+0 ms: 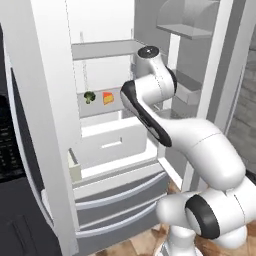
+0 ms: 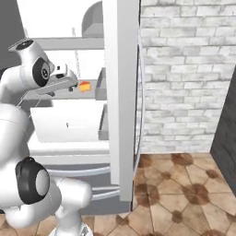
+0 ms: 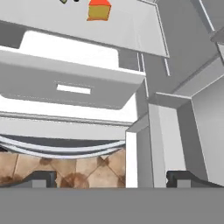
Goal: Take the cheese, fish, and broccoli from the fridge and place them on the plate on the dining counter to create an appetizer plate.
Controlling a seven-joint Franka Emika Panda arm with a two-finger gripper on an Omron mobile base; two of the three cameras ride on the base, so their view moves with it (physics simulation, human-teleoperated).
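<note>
Gripper spread wide, nothing between the tips. It hangs inside the open fridge, tilted down toward the white drawer and the floor below, so the shelf with the food sits at the far top of the hand view, not on the approach line.

Cheese stands on that shelf, set back from its front edge, toward the middle. Broccoli stands just beside it, on its left in the left base view, apart from it, same shelf. Fish: cannot find it in these views. Plate and dining counter: not located here.

Step in hand, as judged: first pick, most likely the cheese, since it is the nearer of the two to the hand in the right base view.

To do it well:
- Raise the wrist until the cheese lies midway between the tips.
- Come in level over the shelf edge, clearing the drawer front beneath.
- Set the jaws across the wedge's flat sides, not its slope, which may slip.
- Keep off the broccoli; a nudge could roll it back.
- Close only once the wedge is fully between the tips.
</note>
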